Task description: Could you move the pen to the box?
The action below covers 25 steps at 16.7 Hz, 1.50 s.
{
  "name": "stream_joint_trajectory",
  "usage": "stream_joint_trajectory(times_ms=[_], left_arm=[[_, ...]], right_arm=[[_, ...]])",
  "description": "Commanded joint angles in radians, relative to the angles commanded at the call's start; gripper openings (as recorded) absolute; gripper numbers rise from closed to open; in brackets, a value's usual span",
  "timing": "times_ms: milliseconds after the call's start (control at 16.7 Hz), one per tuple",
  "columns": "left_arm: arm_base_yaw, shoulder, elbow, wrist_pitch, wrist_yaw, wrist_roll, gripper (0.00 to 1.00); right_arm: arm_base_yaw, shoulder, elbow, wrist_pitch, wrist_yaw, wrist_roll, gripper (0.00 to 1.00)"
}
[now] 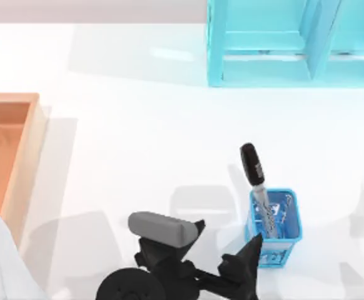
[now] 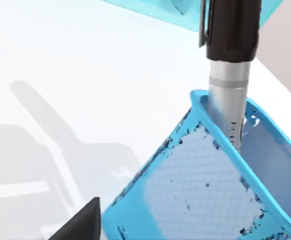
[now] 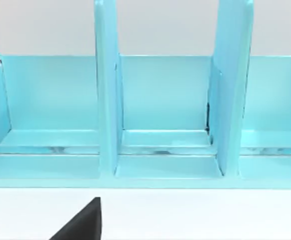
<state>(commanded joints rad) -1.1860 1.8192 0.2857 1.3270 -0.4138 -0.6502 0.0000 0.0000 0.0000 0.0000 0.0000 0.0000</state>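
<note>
The left gripper (image 1: 229, 250), fingers spread, is being held beside the blue mesh cup (image 1: 276, 226); the pen (image 1: 257, 179) is standing ungrasped inside, well apart from the wooden box (image 1: 27, 156).

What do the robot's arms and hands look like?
The left arm near the top view's bottom edge is matte black with angular links, a round black joint disc and one rounded grey casing segment. Its hand ends in dark, pointed wedge-shaped fingers. No cables or markings show.
</note>
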Motion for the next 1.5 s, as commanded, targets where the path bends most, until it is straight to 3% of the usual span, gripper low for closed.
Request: stream_joint_trajectory(times_ms=[240, 780, 1080, 1500], left_arm=[[0.015, 0.027, 0.035, -0.009, 0.016, 0.003, 1.0], [0.123, 0.269, 0.365, -0.087, 0.125, 0.026, 1.0], [0.128, 0.279, 0.377, -0.091, 0.13, 0.027, 1.0], [0.128, 0.279, 0.377, -0.091, 0.13, 0.027, 0.47]], right_arm=[[0.0, 0.0, 0.0, 0.0, 0.0, 0.0, 1.0], [0.0, 0.0, 0.0, 0.0, 0.0, 0.0, 1.0], [0.0, 0.0, 0.0, 0.0, 0.0, 0.0, 1.0], [0.0, 0.0, 0.0, 0.0, 0.0, 0.0, 1.0]])
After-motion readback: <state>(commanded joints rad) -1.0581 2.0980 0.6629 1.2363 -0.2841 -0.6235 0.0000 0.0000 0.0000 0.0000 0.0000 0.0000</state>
